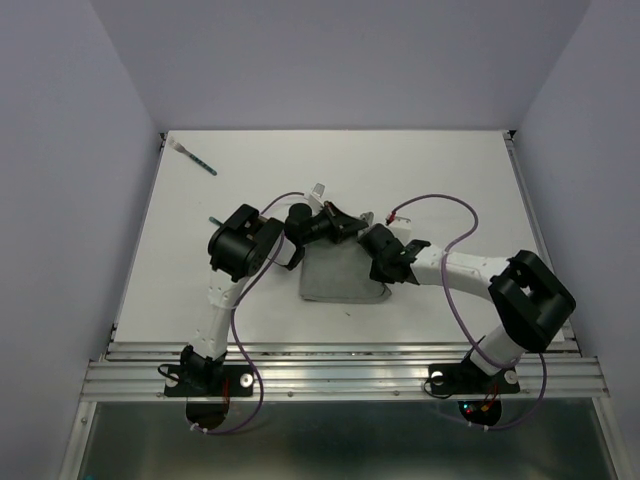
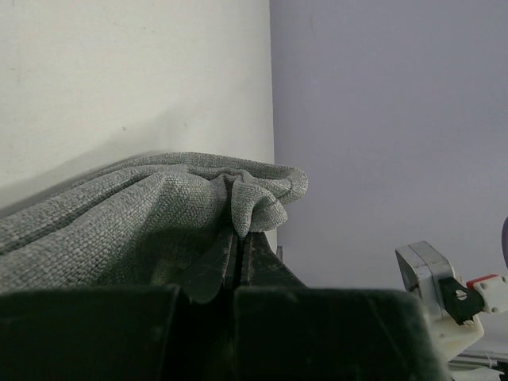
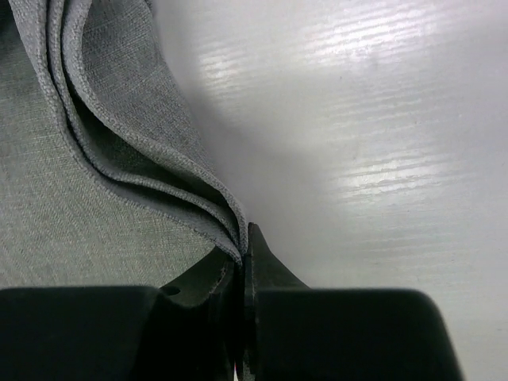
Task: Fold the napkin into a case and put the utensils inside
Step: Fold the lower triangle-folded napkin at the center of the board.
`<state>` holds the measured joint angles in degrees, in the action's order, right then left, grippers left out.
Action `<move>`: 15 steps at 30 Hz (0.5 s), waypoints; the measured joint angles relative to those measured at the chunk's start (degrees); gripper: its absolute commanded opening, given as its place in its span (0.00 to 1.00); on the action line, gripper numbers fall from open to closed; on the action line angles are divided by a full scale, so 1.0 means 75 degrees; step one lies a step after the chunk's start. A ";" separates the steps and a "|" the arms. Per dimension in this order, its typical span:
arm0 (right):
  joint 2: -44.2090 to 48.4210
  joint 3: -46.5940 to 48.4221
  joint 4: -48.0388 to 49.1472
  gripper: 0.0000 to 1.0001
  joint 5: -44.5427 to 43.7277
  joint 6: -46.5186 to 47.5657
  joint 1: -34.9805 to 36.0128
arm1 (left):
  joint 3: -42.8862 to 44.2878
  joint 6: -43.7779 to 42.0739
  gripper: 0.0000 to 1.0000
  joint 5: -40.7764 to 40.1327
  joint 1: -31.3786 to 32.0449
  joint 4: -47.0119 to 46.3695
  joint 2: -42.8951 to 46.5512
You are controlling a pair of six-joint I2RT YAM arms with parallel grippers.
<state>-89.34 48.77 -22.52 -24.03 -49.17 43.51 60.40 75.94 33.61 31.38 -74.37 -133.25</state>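
Left end effector clenched on a bunched corner of the napkin. Right end effector pinches its stacked edges at the very tips. That bite is thin, so an uneven pull could slip a layer and undo the fold. One utensil lies well beyond my left end effector.

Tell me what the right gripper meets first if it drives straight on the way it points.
The right gripper is shut on a layered corner of the napkin, so that cloth comes first. Beyond the pinch, only bare table shows ahead; whether it would scrape the tabletop is unclear from this angle.
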 measured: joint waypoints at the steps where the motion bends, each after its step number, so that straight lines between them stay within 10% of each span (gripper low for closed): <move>1: -0.0114 0.0143 -0.0090 0.02 -0.0085 0.0023 0.0023 | -0.0003 0.0003 0.00 -0.0003 -0.0003 0.0000 0.0000; 15: -0.1871 0.2113 -0.1714 0.07 -0.1970 0.0166 0.1303 | -0.0020 0.0149 0.00 0.0000 -0.0117 -0.0023 -0.0114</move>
<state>-103.37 64.62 -35.38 -38.81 -47.92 53.28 60.25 77.06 33.61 30.50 -74.54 -134.10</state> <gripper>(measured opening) 0.066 0.048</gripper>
